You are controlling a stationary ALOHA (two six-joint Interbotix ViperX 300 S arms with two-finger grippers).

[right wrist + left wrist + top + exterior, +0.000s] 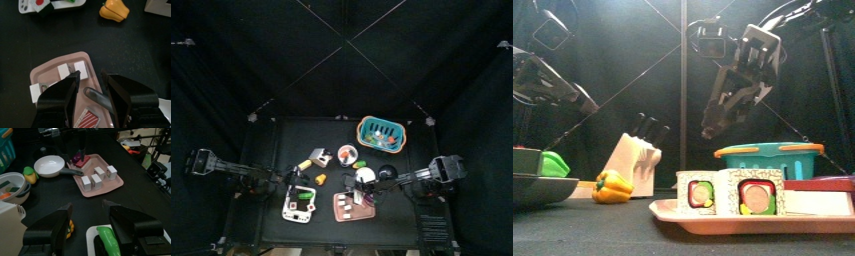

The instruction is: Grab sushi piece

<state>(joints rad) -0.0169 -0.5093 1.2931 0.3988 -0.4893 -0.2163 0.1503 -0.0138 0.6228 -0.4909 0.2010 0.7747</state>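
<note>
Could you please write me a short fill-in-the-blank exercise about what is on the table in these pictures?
1. The sushi pieces sit on a ____ tray.
2. The basket is teal with an ____ rim.
3. The right gripper hangs over the ____.
4. Beside the knife block lies a yellow ____.

Missing words: pink; orange; tray; pepper

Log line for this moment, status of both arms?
right gripper: open, above pink tray of white sushi pieces | left gripper: open, idle | sushi: ungrasped

A robot lab pen: black curtains point(342, 50) enclose a small black table point(305, 135) (toy food point(609, 186) on top).
</note>
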